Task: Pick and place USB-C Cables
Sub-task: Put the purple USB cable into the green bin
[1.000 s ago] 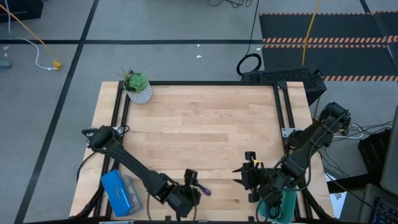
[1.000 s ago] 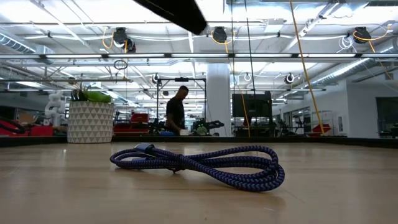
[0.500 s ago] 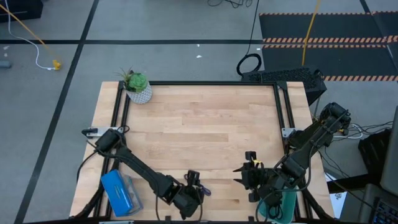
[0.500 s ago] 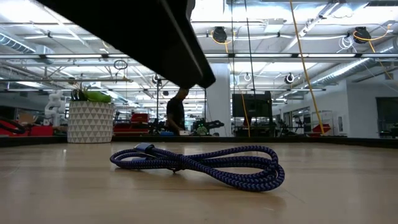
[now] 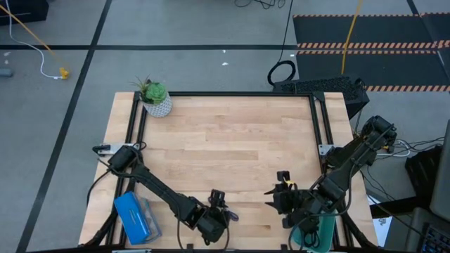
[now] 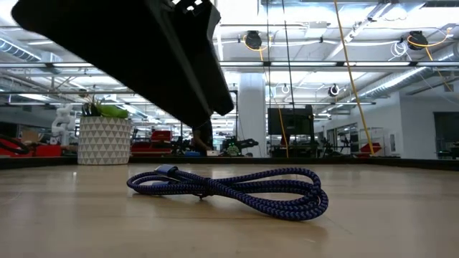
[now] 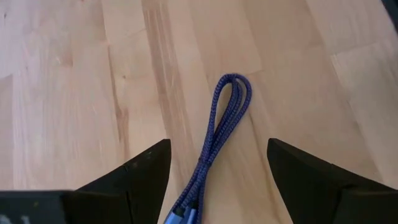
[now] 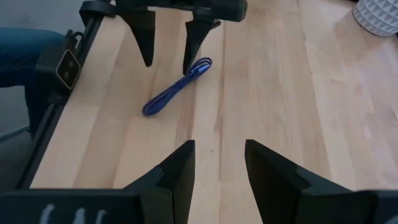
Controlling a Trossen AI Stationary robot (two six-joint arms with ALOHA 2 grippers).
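One blue-purple USB-C cable lies as a long flat bundle on the wood near the table's near edge, plain in the low view. My left gripper hangs open above it with a finger on either side of the bundle, touching nothing. The right wrist view shows that gripper over the cable's far end. My right gripper waits open to the cable's right. The dark cables are along my arms and on the floor.
A potted plant stands at the far left corner. A blue box lies near the left near edge. Something teal shows partly under my right arm. Bare wood spreads over the table's middle.
My left gripper has come down toward the blue-purple cable; in the low view its dark body has dropped from the top edge to fill the upper left. The cable has stayed where it was.
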